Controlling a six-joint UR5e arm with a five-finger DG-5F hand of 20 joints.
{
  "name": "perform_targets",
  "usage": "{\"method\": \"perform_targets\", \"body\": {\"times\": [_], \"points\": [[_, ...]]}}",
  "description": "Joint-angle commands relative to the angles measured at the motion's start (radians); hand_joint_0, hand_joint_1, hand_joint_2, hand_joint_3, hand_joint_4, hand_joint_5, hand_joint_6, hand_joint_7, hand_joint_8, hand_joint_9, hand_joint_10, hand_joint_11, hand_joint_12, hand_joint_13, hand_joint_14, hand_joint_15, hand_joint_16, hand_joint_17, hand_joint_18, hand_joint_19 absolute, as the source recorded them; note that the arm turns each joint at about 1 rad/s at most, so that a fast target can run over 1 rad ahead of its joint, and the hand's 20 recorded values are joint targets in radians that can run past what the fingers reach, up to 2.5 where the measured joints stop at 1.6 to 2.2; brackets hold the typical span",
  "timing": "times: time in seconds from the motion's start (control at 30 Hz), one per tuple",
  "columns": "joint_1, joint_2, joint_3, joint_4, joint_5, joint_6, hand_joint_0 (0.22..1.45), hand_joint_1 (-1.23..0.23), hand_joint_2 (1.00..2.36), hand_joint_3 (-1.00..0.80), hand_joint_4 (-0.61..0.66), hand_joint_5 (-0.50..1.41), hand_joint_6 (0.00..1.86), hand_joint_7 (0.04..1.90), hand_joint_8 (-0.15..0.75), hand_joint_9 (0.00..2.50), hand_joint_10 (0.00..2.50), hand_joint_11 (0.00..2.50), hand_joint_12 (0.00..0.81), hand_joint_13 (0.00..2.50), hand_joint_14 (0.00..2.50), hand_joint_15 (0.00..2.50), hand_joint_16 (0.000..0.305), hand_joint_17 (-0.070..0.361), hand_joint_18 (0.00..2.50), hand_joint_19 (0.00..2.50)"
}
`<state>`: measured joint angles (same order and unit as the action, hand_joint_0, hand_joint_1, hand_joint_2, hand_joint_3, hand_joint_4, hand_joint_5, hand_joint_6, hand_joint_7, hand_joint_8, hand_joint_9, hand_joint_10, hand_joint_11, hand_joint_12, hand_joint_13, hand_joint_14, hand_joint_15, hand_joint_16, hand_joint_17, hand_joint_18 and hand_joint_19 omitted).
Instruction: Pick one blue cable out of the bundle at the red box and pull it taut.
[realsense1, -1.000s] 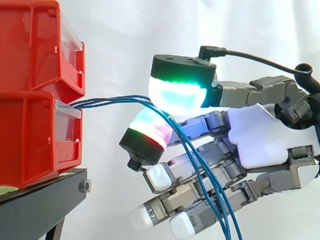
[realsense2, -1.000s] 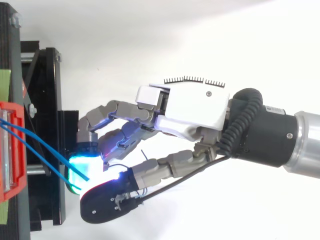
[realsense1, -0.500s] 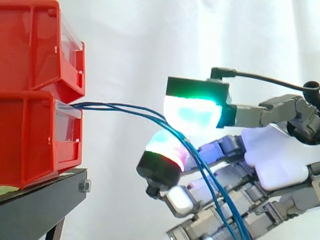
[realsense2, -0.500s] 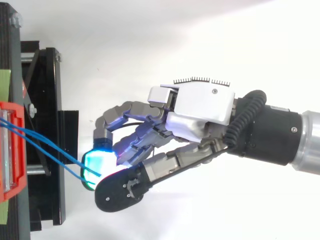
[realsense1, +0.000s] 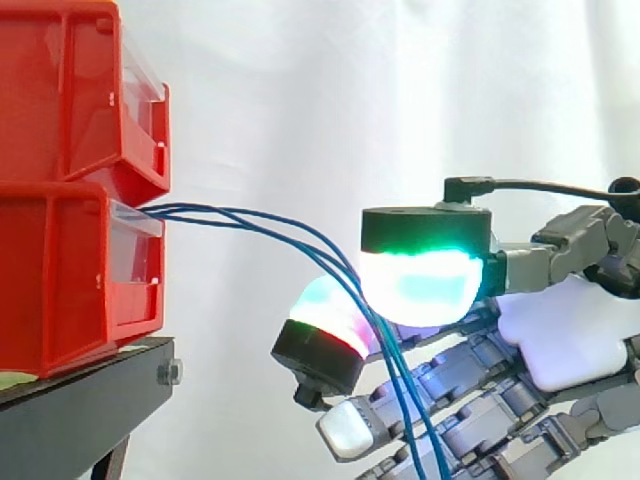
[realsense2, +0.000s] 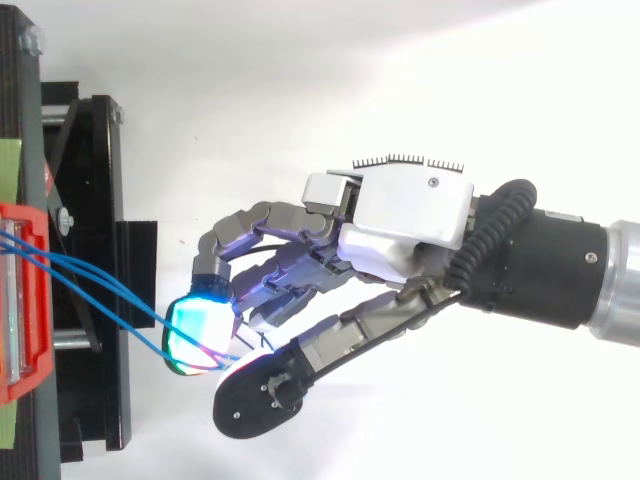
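Hand (realsense2: 400, 215) pinches 3 blue cables (realsense1: 255, 220) nr 2 red bins (realsense1: 60, 270)

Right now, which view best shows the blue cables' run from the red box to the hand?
Side view: the blue cables leave the lower red box and arc down between the glowing pads of the hand, then hang below. Top view shows them crossing from the box edge to the cyan pad, but not their sag.

We're pretty sure this is a robotics lab test rig: stacked red bins (realsense1: 70, 200) sit on a black stand (realsense1: 80, 405), with a plain white curtain (realsense1: 300, 90) behind the bins.
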<state>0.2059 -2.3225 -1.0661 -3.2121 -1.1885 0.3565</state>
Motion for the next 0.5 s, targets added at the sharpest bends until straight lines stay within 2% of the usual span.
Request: {"method": "perform_targets", "body": {"times": [0.0, 0.13, 0.47], "points": [[0.0, 0.0, 0.0, 0.001, 0.0, -0.002, 0.67, -0.94, 1.0, -0.5, -0.04, -0.21, 0.77, 0.99, 0.261, 0.62, 0.01, 0.64, 0.385, 0.43, 0.0, 0.13, 0.052, 0.118, 0.57, 0.25], [0.0, 0.0, 0.0, 0.003, 0.001, -0.004, 0.55, -0.86, 1.0, -0.5, 0.02, -0.18, 0.75, 1.03, 0.304, 0.67, 0.01, 0.65, 0.397, 0.43, 0.0, 0.15, 0.055, 0.123, 0.56, 0.3], [0.0, 0.0, 0.0, 0.003, 0.0, -0.002, 0.54, -0.77, 1.0, -0.5, 0.05, -0.15, 0.75, 1.07, 0.336, 0.79, 0.01, 0.66, 0.409, 0.52, 0.01, 0.18, 0.056, 0.126, 0.64, 0.35]]}}
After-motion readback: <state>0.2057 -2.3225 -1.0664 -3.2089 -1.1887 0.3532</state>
